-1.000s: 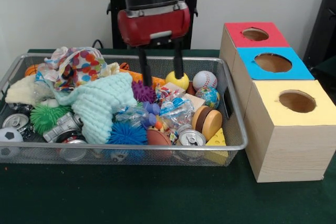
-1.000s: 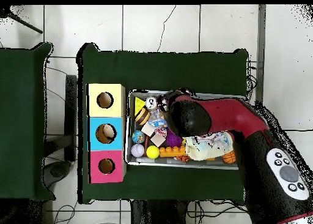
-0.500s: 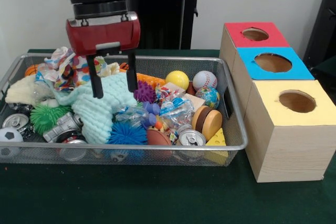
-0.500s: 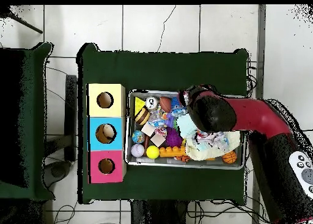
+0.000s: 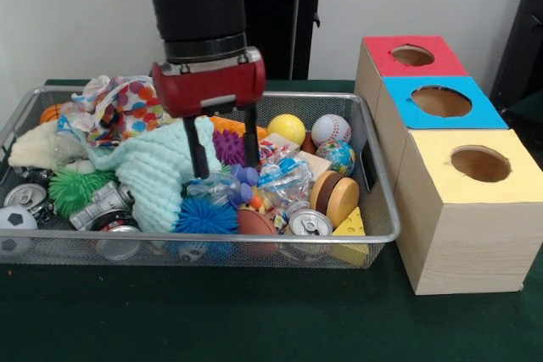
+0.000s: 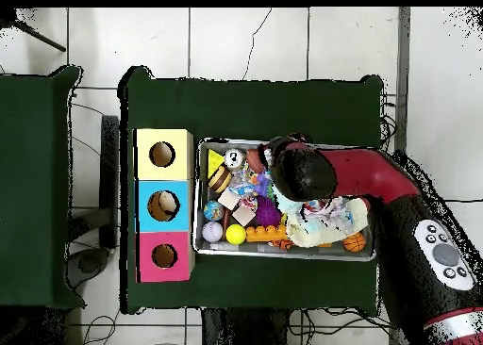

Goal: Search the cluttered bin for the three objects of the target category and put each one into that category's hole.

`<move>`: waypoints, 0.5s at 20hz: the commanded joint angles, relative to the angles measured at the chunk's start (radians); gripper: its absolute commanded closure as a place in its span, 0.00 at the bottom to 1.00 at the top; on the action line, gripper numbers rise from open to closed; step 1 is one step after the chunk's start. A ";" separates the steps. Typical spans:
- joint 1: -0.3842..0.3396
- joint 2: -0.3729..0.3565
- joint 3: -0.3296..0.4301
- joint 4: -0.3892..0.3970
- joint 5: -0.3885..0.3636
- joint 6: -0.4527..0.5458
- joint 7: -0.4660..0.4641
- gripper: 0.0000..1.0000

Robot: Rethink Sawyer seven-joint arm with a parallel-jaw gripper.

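The wire mesh bin [image 5: 383, 209] is full of clutter; it also shows in the overhead view [image 6: 283, 254]. My gripper [image 5: 226, 169] is open and empty. It hangs low over the bin's middle, its fingertips [image 5: 202, 171] by the edge of a mint knitted cloth [image 5: 157, 167] and a purple spiky ball [image 5: 227, 148]. In the overhead view the arm [image 6: 302, 172] hides the gripper. Many small toys are in plain view. A yellow ball [image 5: 287, 129] lies at the back. The red-topped box's hole [image 5: 412, 55] is at the far right, but at the left in the overhead view [image 6: 164, 255].
The blue-topped box [image 5: 441, 101] and yellow-topped box [image 5: 479, 163] stand beside the red one. In the bin lie a baseball [image 5: 331, 130], a globe ball [image 5: 339, 157], a toy hamburger, a cheese wedge [image 5: 349, 226], cans [image 5: 310, 225], a blue spiky ball [image 5: 205, 216] and a dotted cloth [image 5: 127, 103].
In the front view the gripper swung from the back middle to the left over the mint cloth, then right and lower to the bin's middle. It stayed open.
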 commanded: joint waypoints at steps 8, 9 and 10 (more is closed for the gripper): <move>0.053 0.094 -0.140 0.015 -0.121 -0.097 0.065 0.00; 0.054 0.122 -0.150 -0.002 -0.139 -0.117 0.060 0.00; 0.045 0.148 -0.150 -0.012 -0.145 -0.137 0.055 0.00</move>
